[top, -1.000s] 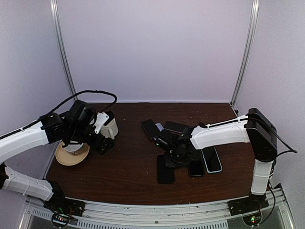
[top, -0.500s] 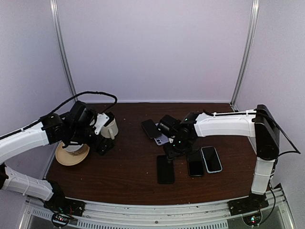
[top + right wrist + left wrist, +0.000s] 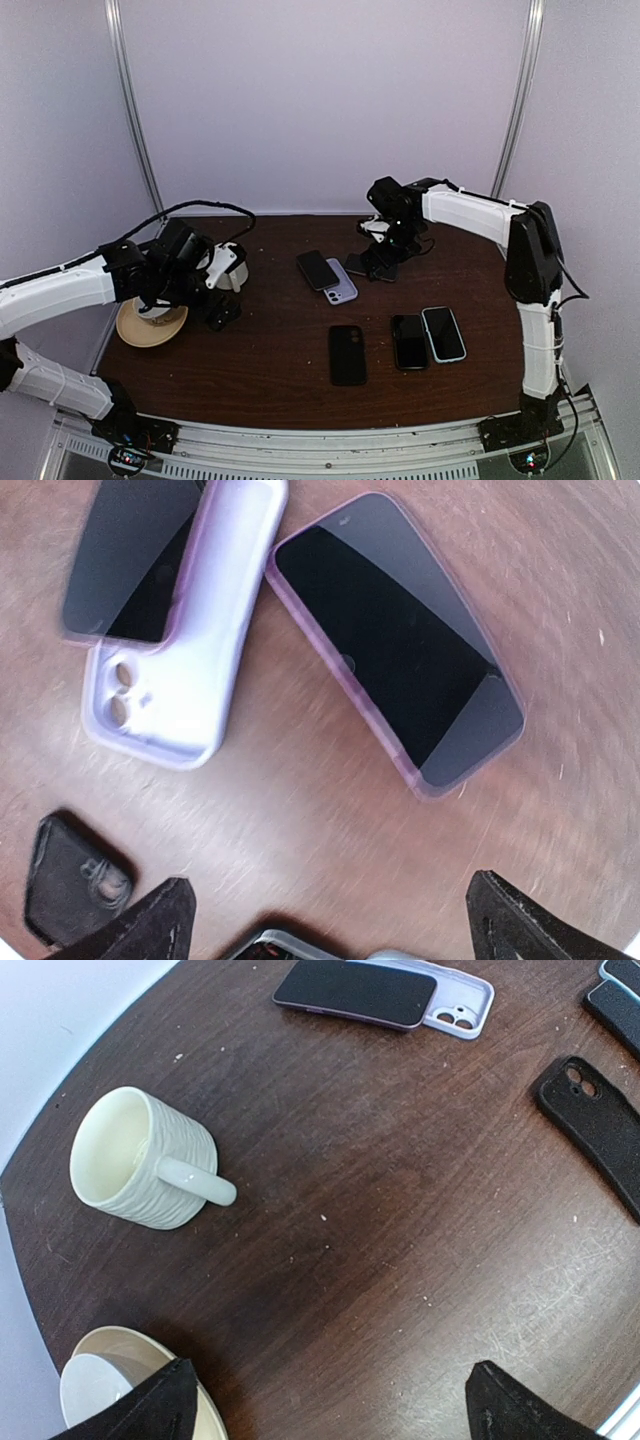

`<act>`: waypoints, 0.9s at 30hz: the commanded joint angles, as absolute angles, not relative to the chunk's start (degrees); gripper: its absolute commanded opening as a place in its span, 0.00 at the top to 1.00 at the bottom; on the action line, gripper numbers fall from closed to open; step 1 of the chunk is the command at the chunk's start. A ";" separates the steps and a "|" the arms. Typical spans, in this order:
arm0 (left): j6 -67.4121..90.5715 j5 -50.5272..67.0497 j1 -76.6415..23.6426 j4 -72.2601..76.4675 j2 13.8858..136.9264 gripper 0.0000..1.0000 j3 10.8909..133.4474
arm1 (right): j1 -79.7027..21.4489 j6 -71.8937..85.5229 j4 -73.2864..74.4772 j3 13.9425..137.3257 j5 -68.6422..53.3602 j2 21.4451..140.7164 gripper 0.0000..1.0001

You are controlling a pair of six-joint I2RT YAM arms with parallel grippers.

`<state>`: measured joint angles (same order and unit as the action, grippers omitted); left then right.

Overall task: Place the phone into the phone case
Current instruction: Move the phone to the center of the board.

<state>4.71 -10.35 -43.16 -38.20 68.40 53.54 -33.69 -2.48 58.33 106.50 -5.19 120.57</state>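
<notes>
A dark phone (image 3: pixel 130 555) lies slanted, half on an empty lavender phone case (image 3: pixel 190 650); the same pair shows in the top view, phone (image 3: pixel 316 267) on case (image 3: pixel 341 289). Beside it lies another phone in a clear purple case (image 3: pixel 400 640). An empty black case (image 3: pixel 347 353) sits nearer the front. My right gripper (image 3: pixel 330 925) hangs open above the bare wood between these, holding nothing; from above, the right gripper (image 3: pixel 383 255) is at the back of the table. My left gripper (image 3: pixel 330 1410) is open and empty over the left side, by the mug.
A white ribbed mug (image 3: pixel 140 1160) stands left of centre, and a cream saucer (image 3: pixel 110 1390) lies at the left edge. Two more phones (image 3: pixel 408 341) (image 3: pixel 444 333) lie side by side front right. Purple walls enclose the dark wooden table (image 3: pixel 270 370).
My right gripper has gone from shut to open. It swung from over the front phones toward the back of the table. The left arm barely shifted.
</notes>
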 commanded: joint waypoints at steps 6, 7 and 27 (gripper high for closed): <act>2.35 -12.18 -42.12 -35.78 72.85 0.03 53.84 | -26.46 -14.17 62.98 129.50 -14.37 138.64 0.00; 2.23 -12.21 -42.11 -35.85 73.50 0.03 54.06 | -25.97 -14.57 63.29 131.59 -15.06 140.74 0.00; 1.10 -11.34 -41.90 -36.39 75.99 0.03 54.67 | -24.33 -15.23 58.87 126.44 -22.23 144.78 0.09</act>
